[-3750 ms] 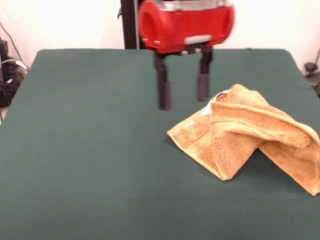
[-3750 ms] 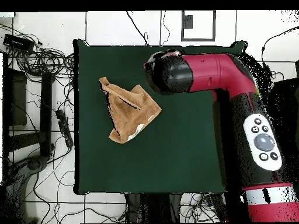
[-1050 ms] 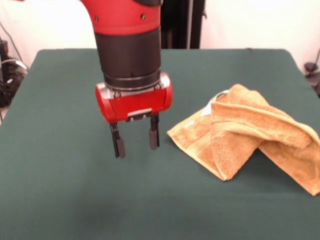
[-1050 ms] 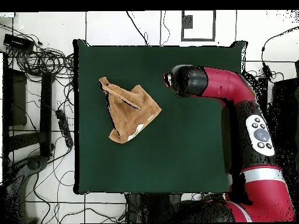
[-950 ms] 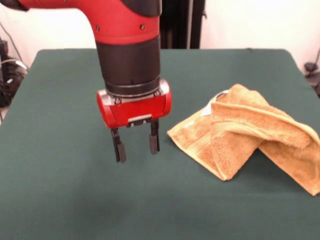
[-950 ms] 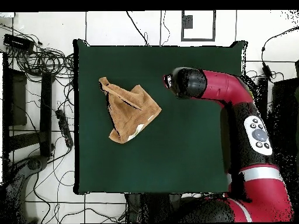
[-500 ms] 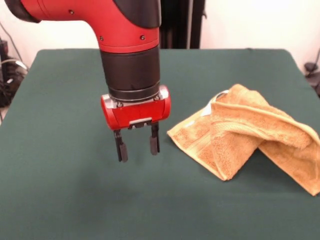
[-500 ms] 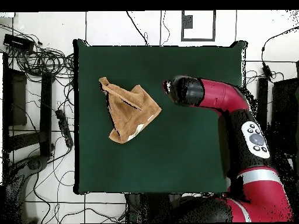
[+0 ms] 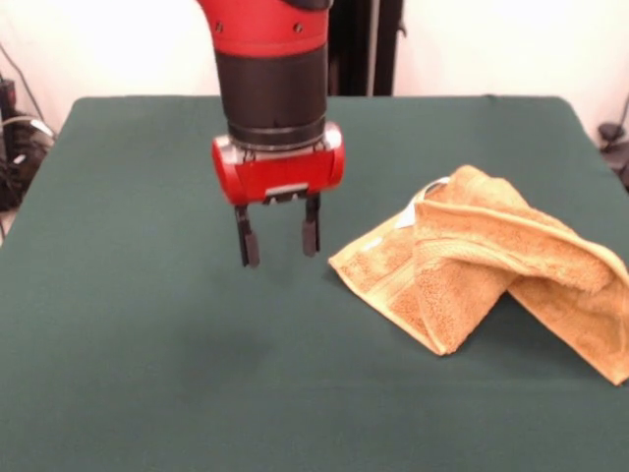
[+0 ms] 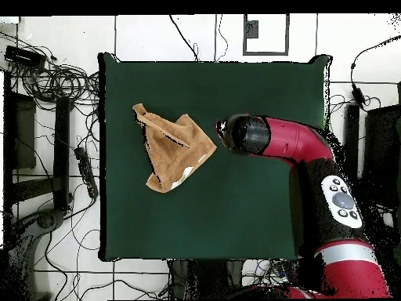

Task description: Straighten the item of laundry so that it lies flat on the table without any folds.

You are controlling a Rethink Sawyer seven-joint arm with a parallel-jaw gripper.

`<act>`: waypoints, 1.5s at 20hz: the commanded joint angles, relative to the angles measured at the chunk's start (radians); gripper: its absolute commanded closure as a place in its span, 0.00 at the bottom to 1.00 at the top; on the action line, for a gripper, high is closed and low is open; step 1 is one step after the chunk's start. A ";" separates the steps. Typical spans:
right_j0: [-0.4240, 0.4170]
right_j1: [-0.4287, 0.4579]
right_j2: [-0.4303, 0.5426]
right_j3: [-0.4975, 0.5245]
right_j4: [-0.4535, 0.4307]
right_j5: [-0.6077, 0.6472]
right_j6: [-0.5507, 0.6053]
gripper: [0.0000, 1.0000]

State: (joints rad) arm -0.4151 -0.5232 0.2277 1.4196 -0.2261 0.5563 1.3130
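While the towel [image 9: 486,267] stays crumpled, open jaws have risen, nearer it.

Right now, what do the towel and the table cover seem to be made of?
The towel looks like orange-tan terry cloth: a soft looped pile, thick rounded folds, and a flatter woven band near its edge. The table is covered in what looks like plain dark green cloth, matte and smooth, with no sheen; the exact fabric cannot be told.
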 commanded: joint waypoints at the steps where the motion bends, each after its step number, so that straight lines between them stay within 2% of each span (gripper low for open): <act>1: 0.071 -0.097 -0.053 0.169 0.086 0.007 0.321 0.00; 5: 0.075 -0.078 -0.055 0.207 0.116 -0.062 0.323 0.00; 9: 0.065 -0.007 -0.025 0.212 0.146 -0.161 0.314 0.00; 18: 0.042 0.005 0.004 0.258 0.208 -0.234 0.299 0.00; 30: 0.065 0.007 -0.008 0.317 0.277 -0.296 0.309 0.00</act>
State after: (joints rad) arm -0.3913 -0.6049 0.1745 1.5921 -0.0124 0.2999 1.3130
